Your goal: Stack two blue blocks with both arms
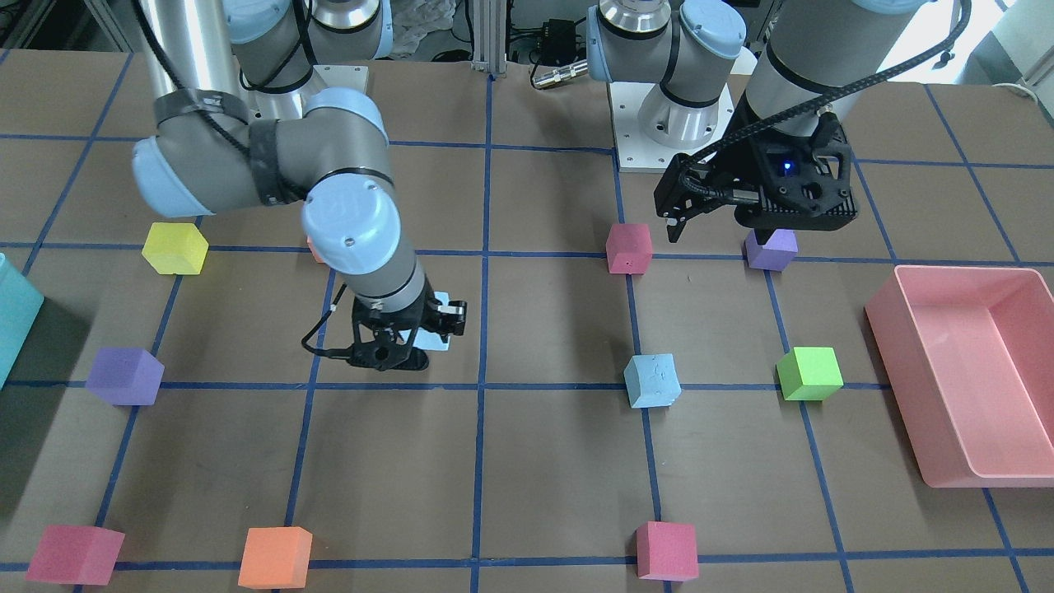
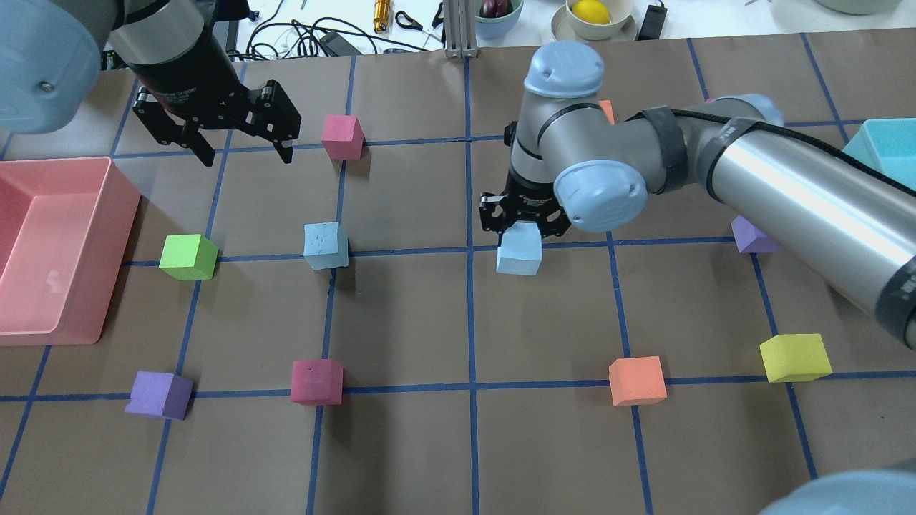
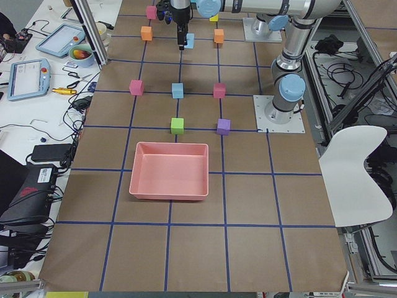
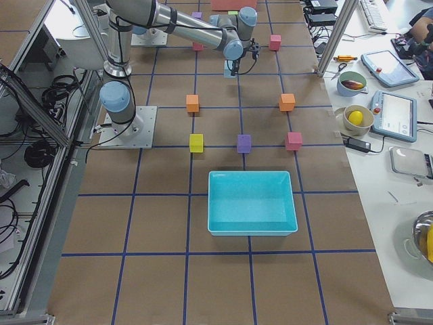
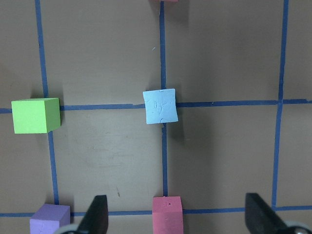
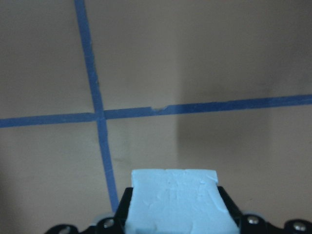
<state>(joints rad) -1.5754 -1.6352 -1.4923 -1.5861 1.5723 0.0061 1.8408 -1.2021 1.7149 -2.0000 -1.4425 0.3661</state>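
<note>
One blue block (image 2: pixel 519 255) sits between the fingers of my right gripper (image 2: pixel 521 223), which is shut on it near the table's middle. It fills the bottom of the right wrist view (image 6: pixel 175 202) and shows behind the gripper (image 1: pixel 403 342) in the front view (image 1: pixel 438 328). It is held clear of the table. The other blue block (image 2: pixel 325 245) rests alone on a tape crossing and shows in the left wrist view (image 5: pixel 160 106). My left gripper (image 2: pixel 247 151) is open and empty, raised above the table beyond that block, with its fingers (image 5: pixel 97 217) wide apart.
A pink bin (image 2: pixel 122 207) stands at the left edge and a teal bin (image 2: pixel 884 143) at the right edge. A green cube (image 2: pixel 188 257), red cubes (image 2: pixel 342 136) (image 2: pixel 316 381), purple cubes (image 2: pixel 159 394) (image 2: pixel 751 236), orange cubes (image 2: pixel 637 380) and a yellow cube (image 2: pixel 794 357) are spread over the grid.
</note>
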